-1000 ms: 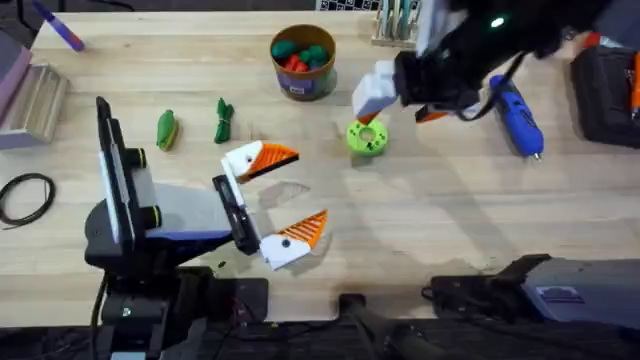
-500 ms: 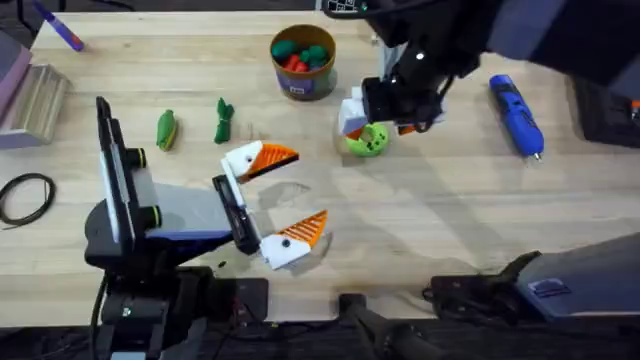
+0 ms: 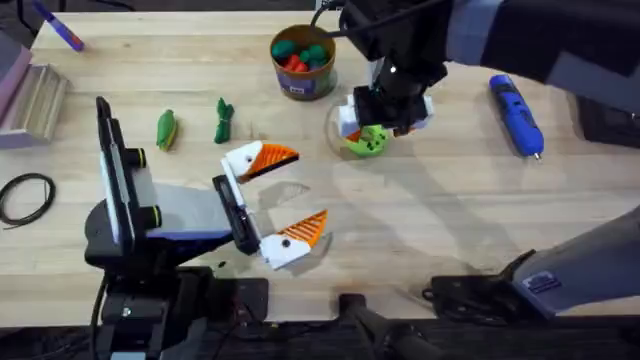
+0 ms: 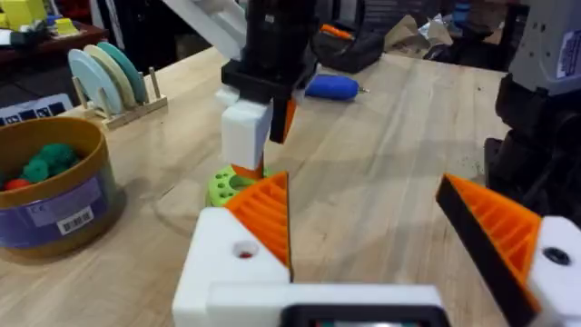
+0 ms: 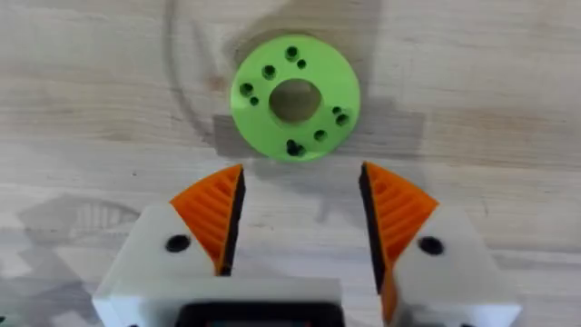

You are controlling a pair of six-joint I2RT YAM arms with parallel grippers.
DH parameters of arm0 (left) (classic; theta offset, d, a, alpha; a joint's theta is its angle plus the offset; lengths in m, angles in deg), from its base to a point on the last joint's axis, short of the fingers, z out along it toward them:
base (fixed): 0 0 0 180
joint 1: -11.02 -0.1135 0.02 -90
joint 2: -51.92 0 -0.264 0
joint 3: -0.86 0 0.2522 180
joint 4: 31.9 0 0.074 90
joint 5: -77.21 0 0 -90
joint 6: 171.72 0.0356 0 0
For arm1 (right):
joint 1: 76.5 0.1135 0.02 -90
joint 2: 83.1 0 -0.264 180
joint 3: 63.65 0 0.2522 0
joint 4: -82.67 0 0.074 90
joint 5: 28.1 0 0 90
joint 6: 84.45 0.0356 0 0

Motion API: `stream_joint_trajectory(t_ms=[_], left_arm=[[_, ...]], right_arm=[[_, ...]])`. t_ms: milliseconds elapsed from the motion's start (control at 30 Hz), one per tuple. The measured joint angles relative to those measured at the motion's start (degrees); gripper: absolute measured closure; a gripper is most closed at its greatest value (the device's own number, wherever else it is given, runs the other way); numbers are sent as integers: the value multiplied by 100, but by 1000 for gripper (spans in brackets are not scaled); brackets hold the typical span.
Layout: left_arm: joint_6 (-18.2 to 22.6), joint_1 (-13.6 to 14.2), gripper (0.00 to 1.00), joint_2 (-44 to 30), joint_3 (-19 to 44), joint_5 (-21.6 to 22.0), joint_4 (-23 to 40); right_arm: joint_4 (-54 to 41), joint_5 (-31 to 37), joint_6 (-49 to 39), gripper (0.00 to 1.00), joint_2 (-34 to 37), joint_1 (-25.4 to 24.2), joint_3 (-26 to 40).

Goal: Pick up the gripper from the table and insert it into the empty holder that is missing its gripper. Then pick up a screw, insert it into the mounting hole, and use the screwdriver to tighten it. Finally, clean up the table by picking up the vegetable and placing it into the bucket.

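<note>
The table is pale wood with a visible grain. At its far edge stand a rack of pastel discs and dark clutter beyond. A purple marker lies at the far left corner, next to a grey ribbed block, and a black cable loop sits near the left edge.

The brown cup with a purple label band stands at the far middle, holding green and red pieces. Two green vegetables lie to its left, near each other and apart from the cup. The blue screwdriver lies on the right side of the table, well apart from both grippers.

The right gripper hangs directly above the flat green disc with holes. Its white-mounted orange fingers are spread, and nothing is between them. The disc lies on the wood just beyond the fingertips, not between them.

The left gripper rests low on the near left side of the table, its two white mounts carrying orange ribbed fingers spread wide apart and holding nothing. In the left wrist view, the right gripper stands upright over the green disc, just past the left gripper's own fingertips.
</note>
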Motion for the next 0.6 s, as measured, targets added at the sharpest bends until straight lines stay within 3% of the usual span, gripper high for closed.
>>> stream_joint_trajectory(t_ms=[600], left_arm=[[0, 0, 15, 1, 0, 0, 0]], right_arm=[[337, 10, 482, 321, 166, 20, -280]])
